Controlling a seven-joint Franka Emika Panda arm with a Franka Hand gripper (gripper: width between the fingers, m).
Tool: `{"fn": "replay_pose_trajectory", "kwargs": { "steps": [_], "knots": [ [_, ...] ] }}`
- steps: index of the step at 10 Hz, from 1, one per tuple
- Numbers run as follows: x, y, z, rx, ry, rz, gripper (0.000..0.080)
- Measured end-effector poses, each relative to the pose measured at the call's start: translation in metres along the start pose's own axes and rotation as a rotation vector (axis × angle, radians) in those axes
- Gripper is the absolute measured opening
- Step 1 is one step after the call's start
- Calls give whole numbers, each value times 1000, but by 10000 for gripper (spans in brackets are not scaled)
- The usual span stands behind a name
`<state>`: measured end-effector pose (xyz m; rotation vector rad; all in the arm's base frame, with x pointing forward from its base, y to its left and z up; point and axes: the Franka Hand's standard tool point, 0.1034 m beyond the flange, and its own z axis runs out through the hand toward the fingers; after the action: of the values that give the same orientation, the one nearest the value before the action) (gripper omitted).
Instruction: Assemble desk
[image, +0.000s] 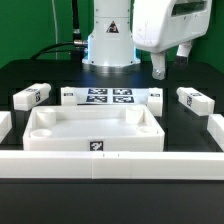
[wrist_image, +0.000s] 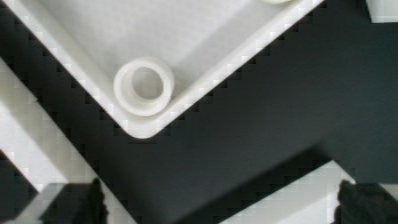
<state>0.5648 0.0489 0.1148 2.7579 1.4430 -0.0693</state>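
**Exterior view.** The desk top (image: 50, 140), a white rimmed tray with a square tag on its front wall, lies flat on the black surface (image: 205, 82), just behind the long low white rail (image: 110, 167). The marker board (image: 108, 97) lies behind the tray, in front of my base (image: 108, 45). One tagged block leg (image: 30, 95) lies towards the exterior view's left and another leg (image: 193, 99) towards its right, both apart from the tray. My fingers (image: 160, 68) hang above the surface on the exterior view's right, off to the right of the tray's near right corner and touching nothing.

**Wrist view.** I look down on one corner of the desk top (wrist_image: 196, 40), with a round raised socket (wrist_image: 143, 84) set just inside that corner. Bare black surface (wrist_image: 267, 150) lies beyond the rim. My fingers (wrist_image: 75, 208) stand spread apart at the frame edge with nothing between them.
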Motion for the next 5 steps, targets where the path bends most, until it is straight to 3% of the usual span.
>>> {"fn": "replay_pose_trajectory", "kwargs": {
  "steps": [5],
  "knots": [
    [0, -1, 0, 1, 0, 0, 649]
  ]
}}
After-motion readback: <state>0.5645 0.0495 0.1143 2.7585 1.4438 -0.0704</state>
